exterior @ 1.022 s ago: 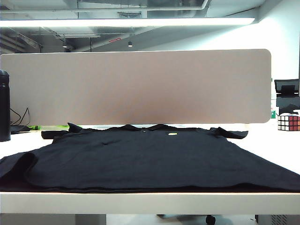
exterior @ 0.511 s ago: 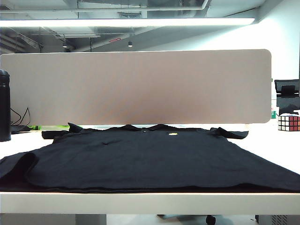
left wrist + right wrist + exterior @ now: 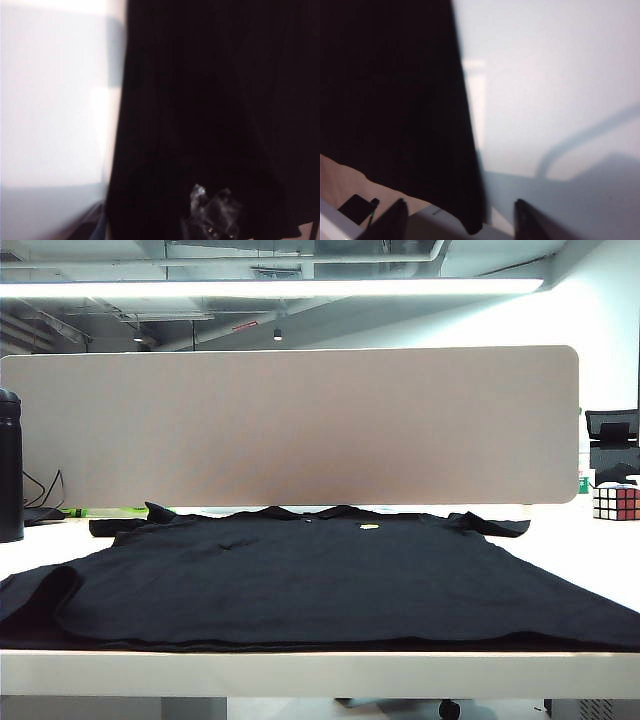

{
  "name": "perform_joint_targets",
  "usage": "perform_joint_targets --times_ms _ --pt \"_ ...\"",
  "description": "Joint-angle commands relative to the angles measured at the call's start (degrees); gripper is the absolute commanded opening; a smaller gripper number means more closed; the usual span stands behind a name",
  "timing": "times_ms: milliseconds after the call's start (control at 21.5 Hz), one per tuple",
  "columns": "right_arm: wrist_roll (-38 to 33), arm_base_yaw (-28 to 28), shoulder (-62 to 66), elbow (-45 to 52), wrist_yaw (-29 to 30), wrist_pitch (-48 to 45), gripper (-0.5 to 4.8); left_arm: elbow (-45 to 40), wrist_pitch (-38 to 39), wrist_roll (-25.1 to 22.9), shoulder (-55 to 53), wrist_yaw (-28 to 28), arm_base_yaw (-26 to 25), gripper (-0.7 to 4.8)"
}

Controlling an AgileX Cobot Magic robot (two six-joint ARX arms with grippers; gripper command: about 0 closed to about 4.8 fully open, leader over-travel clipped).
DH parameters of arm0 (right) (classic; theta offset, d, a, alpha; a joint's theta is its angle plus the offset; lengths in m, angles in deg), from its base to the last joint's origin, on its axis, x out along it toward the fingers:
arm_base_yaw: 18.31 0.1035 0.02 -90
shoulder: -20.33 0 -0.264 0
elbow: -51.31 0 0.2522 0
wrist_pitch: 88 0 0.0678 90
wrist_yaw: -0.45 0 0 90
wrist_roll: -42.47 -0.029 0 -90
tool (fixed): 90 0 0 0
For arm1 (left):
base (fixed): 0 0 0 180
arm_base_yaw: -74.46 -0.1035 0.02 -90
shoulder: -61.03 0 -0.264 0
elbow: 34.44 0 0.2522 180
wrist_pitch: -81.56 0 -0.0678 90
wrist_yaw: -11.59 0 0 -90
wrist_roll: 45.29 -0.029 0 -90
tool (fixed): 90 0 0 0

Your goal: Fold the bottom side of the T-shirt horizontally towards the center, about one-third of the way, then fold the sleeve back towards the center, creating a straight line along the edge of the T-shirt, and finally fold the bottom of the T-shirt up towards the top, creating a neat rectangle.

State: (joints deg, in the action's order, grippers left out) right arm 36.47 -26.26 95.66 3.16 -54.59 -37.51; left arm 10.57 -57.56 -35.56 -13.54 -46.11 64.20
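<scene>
The black T-shirt (image 3: 320, 580) lies spread flat across the white table (image 3: 320, 672), collar (image 3: 320, 510) and small yellow mark (image 3: 369, 527) at the far side. The bottom of the T-shirt (image 3: 320, 645) runs along the near table edge. Neither arm shows in the exterior view. In the left wrist view my left gripper (image 3: 150, 222) hangs open over the shirt's edge (image 3: 210, 100), one shiny fingertip (image 3: 215, 215) above the cloth. My right gripper (image 3: 460, 217) is open too, fingers (image 3: 395, 217) wide apart, with a corner of the black cloth (image 3: 390, 90) lying between them at the table's rim.
A beige partition (image 3: 290, 425) closes off the back of the table. A black bottle (image 3: 9, 465) stands at the far left beside cables (image 3: 100, 511). A Rubik's cube (image 3: 615, 501) sits at the far right. Bare white tabletop (image 3: 545, 75) flanks the shirt.
</scene>
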Motion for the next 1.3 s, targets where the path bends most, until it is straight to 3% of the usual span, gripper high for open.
perform_joint_targets --times_ms 46,1301 --pt "-0.37 0.48 1.07 0.00 -0.37 -0.59 2.81 -0.63 1.66 -0.59 -0.61 -2.78 0.09 1.84" --pt "-1.92 6.38 5.25 0.00 -0.81 -3.58 2.63 -0.66 5.03 -3.74 -2.71 -3.78 4.55 1.71"
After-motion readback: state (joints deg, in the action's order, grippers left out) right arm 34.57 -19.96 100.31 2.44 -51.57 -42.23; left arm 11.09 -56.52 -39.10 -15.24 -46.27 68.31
